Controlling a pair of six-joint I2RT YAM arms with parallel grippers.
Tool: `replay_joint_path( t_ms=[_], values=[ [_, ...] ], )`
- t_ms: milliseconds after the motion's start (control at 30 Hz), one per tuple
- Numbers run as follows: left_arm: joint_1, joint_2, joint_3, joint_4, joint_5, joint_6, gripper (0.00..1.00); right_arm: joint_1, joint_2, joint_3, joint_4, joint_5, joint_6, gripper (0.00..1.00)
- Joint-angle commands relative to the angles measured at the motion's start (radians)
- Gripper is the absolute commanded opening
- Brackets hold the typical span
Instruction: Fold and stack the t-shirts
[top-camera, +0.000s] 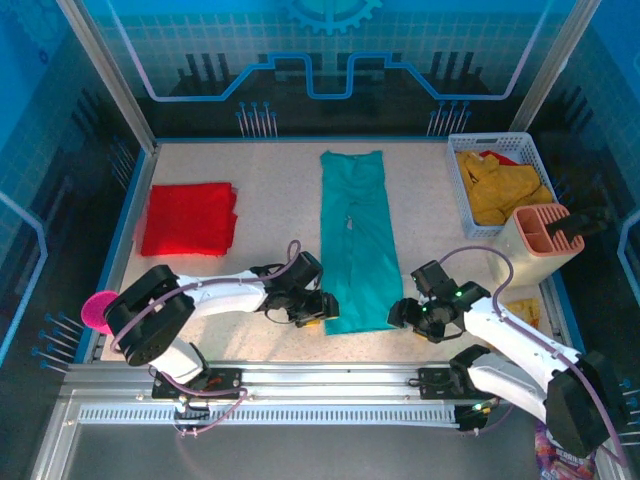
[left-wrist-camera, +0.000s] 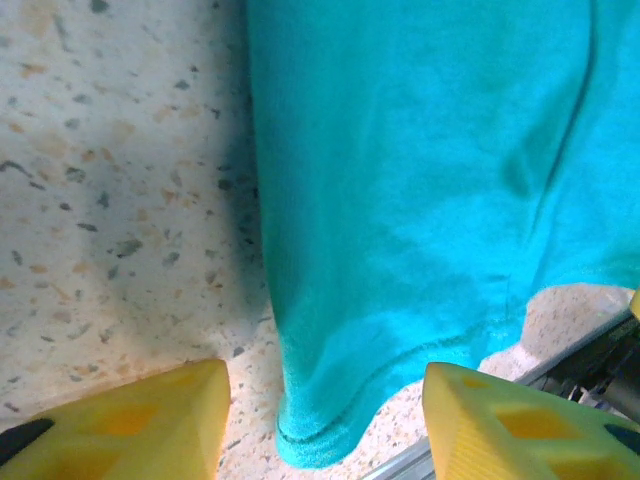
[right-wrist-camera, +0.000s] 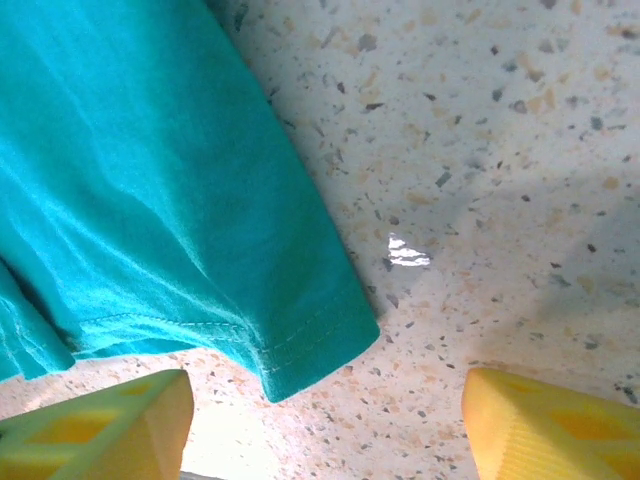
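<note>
Table (top-camera: 270, 190): speckled surface, blue-edged.

Teal t-shirt (top-camera: 355, 240): laid flat at the centre of the top view as a long narrow strip, running from the upper middle of the frame down toward the arms. Its lower hem ends between the two grippers.

Left gripper (top-camera: 318, 312): placed at the strip's lower left corner. In the left wrist view (left-wrist-camera: 325, 400) the yellow fingers (left-wrist-camera: 140, 425) are seen well apart at the bottom of the frame, and the teal hem corner (left-wrist-camera: 330, 400) lies on the table between them, not pinched.

Right gripper (top-camera: 405, 315): placed just beside the strip's lower right corner. In the right wrist view (right-wrist-camera: 325, 415) the jaws are spread wide with nothing held. The teal corner (right-wrist-camera: 300, 350) sits in the lower left of the frame, nearer the left-hand finger, and bare table is seen on the right.

Red t-shirt (top-camera: 188, 218): folded into a rough square at the left of the top view, well apart from the teal one.

Mustard-yellow t-shirts (top-camera: 500, 185): heaped in a white basket (top-camera: 458, 165) at the upper right (a bit of red cloth shows at the basket's far edge).

Pink slotted holder (top-camera: 545, 232): stands just below the basket.
</note>
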Motion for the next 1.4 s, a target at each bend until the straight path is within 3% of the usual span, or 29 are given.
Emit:
replay_joint_path(
  t_ms=[0,167,300,667,767,900,1000,1067,1200,1367],
  values=[
    [-0.007,-0.018,-0.005,-0.025,0.032,0.018,0.54,-0.007,0.023,0.014,0.024,-0.001,-0.047,0.72],
    [-0.022,0.037,-0.028,0.050,0.059,-0.013,0.50,-0.008,0.120,0.012,0.144,-0.002,-0.130,0.58],
    [-0.044,0.080,-0.038,0.110,0.055,-0.047,0.46,-0.008,0.112,-0.011,0.179,0.001,-0.139,0.45],
    [-0.059,0.075,-0.063,0.130,0.015,-0.081,0.19,-0.004,0.042,-0.052,0.171,-0.025,-0.127,0.03],
    [-0.062,0.068,-0.063,0.114,0.018,-0.074,0.12,-0.003,0.012,-0.057,0.122,-0.026,-0.097,0.00],
    [-0.063,0.054,-0.065,0.096,0.021,-0.064,0.12,-0.001,-0.021,-0.055,0.066,-0.017,-0.072,0.00],
    [-0.063,0.036,-0.069,0.093,0.034,-0.061,0.17,0.000,-0.038,-0.033,-0.006,0.010,-0.076,0.17],
    [-0.064,0.026,-0.075,0.089,0.058,-0.049,0.33,0.000,-0.041,-0.021,-0.031,-0.004,-0.098,0.50],
    [-0.066,0.018,-0.082,0.079,0.084,-0.036,0.49,-0.004,-0.043,0.001,-0.056,0.011,-0.111,0.71],
    [-0.072,0.038,-0.085,0.100,0.076,-0.052,0.48,-0.027,-0.003,0.013,-0.005,0.015,-0.113,0.73]
  ],
)
